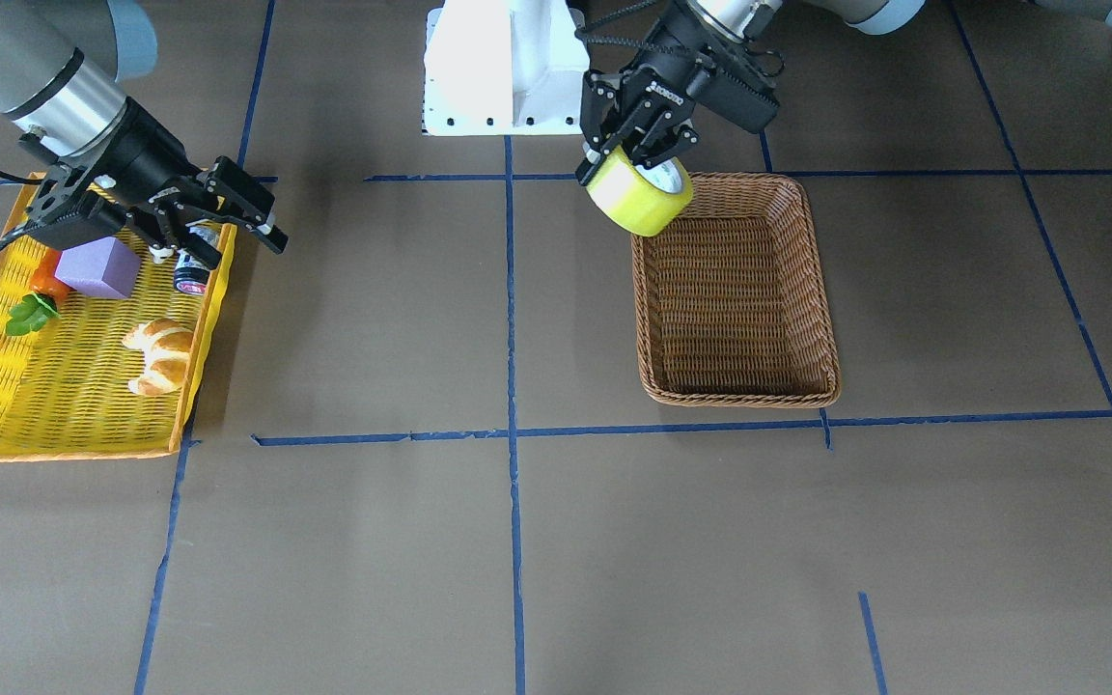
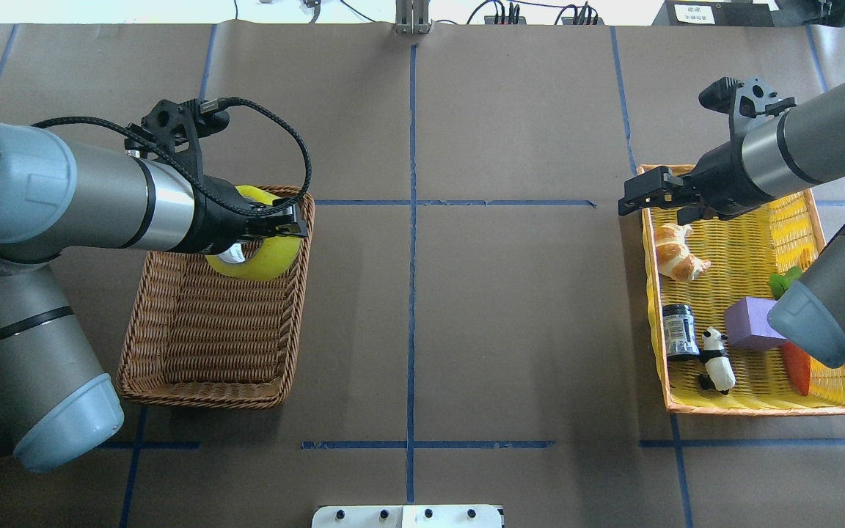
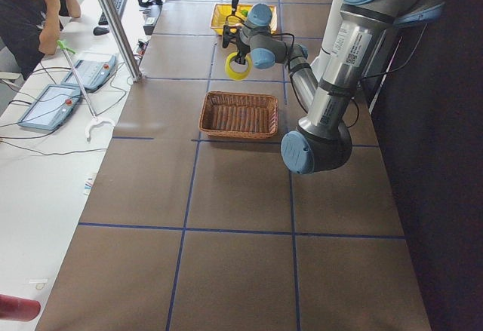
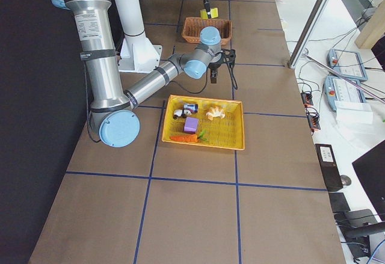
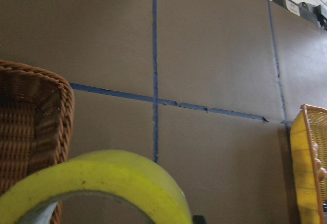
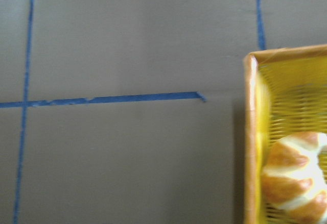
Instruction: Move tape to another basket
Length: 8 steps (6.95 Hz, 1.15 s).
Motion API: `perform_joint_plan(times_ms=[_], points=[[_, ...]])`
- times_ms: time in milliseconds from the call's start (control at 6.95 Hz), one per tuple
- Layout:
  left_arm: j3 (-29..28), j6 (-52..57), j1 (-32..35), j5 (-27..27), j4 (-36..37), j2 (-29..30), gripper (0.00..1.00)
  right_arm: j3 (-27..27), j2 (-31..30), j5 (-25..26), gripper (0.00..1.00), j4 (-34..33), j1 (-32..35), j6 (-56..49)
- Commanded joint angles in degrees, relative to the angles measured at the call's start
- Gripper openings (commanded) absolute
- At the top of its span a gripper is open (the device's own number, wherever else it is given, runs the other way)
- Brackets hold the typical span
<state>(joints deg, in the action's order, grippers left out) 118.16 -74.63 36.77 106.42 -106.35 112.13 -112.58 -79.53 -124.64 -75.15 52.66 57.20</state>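
The yellow-green tape (image 1: pixel 635 205) is a wide roll with a white core. My left gripper (image 1: pixel 628 166) is shut on it and holds it tilted in the air. It hangs over the far inner corner of the brown wicker basket (image 1: pixel 739 396). In the overhead view the tape (image 2: pixel 265 260) sits over the basket's (image 2: pixel 202 396) far right corner, under my left gripper (image 2: pixel 279 229). The basket is empty inside. The left wrist view shows the tape's edge (image 5: pixel 107 180) beside the basket rim (image 5: pixel 53 86). My right gripper (image 1: pixel 247 249) is open and empty over the inner edge of the yellow tray.
The yellow orange-rimmed tray (image 2: pixel 760 407) on the robot's right holds a croissant (image 2: pixel 675 253), a dark jar (image 2: pixel 679 331), a panda figure (image 2: pixel 716 359), a purple block (image 2: pixel 752 323) and a carrot (image 2: pixel 796 367). Blue tape lines cross the brown table. An operator (image 3: pixel 30 14) sits beyond the table's far edge.
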Motion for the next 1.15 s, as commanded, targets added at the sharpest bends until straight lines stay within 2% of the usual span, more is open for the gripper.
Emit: perform_joint_plan(times_ms=[0,144,288,432,575,719,863,1007], points=[[-2.7,7.1,0.7,-0.4,7.7,-1.5,0.0,-0.1,0.0,-0.2,1.0,-15.6,6.8,-22.7],[-6.4,7.1,0.1,-0.4,7.7,-1.5,0.0,-0.1,0.1,-0.7,1.0,-21.6,10.8,-34.1],[-8.5,7.2,-0.4,-0.4,7.4,-1.7,0.0,-1.2,0.0,-0.8,1.0,-26.1,13.5,-41.0],[-9.9,7.2,-1.1,-0.4,7.4,-1.6,0.0,-2.3,0.2,-0.7,1.0,-29.1,14.1,-42.9],[-11.4,7.2,-2.9,-0.4,7.4,-1.3,0.0,-2.4,0.0,-0.8,1.0,-29.2,14.3,-43.0],[-13.2,7.2,-3.7,-0.4,7.4,-0.7,0.04,-2.5,-0.3,-1.1,1.0,-29.2,14.6,-43.0],[-13.6,7.3,-4.8,-0.4,7.5,-0.7,0.38,-2.5,-0.4,-2.8,1.0,-29.1,15.1,-43.1],[-13.6,7.8,-4.8,-0.5,7.5,-0.8,0.99,-2.7,-0.5,-3.5,1.0,-29.1,15.5,-43.0]])
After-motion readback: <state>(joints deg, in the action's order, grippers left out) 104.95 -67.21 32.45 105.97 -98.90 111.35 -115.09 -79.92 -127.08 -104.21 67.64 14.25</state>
